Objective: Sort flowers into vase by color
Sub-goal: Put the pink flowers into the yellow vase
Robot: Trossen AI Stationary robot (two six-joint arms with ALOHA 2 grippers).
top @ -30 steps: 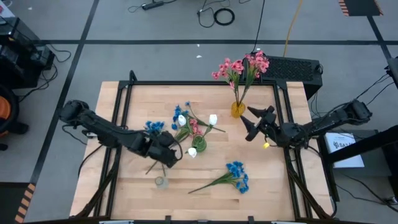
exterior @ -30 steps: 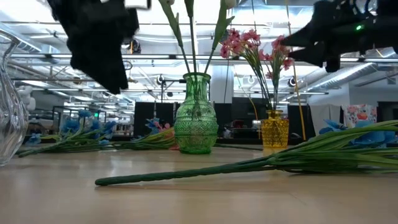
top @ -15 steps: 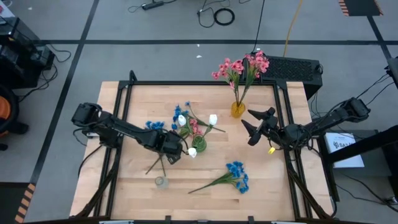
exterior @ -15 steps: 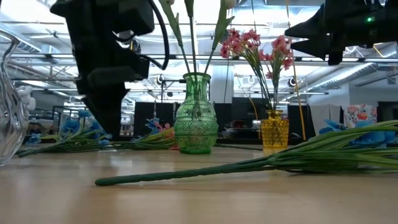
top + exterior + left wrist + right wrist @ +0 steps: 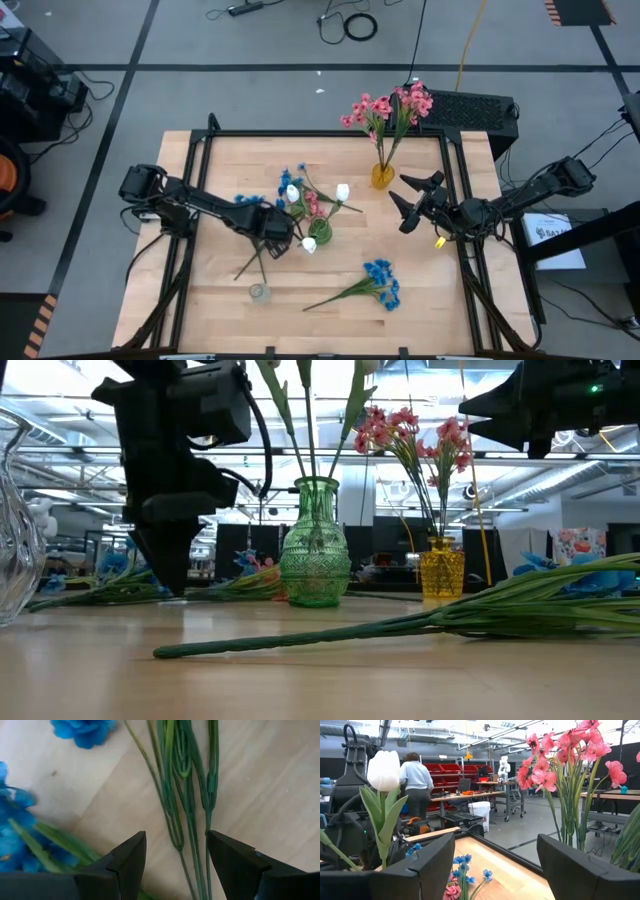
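The pink flower spray (image 5: 251, 232) the left claw is working over lies flat on the table, a bit left of centre. Its long axis runs diagonally, with the pink heads toward the far right and the thin green stems (image 5: 187, 800) trailing toward the near edge. The left claw (image 5: 272, 238) is right above those stems with its fingers spread apart, one on each side of the bundle (nothing pinched, wood visible between them).

Just beside it is the green vase (image 5: 314, 542) with white buds (image 5: 342, 191) standing upright. A blue spray (image 5: 368, 283) lies near the near edge, stem end pointing left and blossoms right. The yellow vase (image 5: 382, 175), toward the far edge, holds the pink flowers (image 5: 390, 105) upright. The right claw (image 5: 407, 200) hangs in the air near the right edge, spread wide and holding nothing. A clear glass vase (image 5: 259, 291) sits by the near edge.
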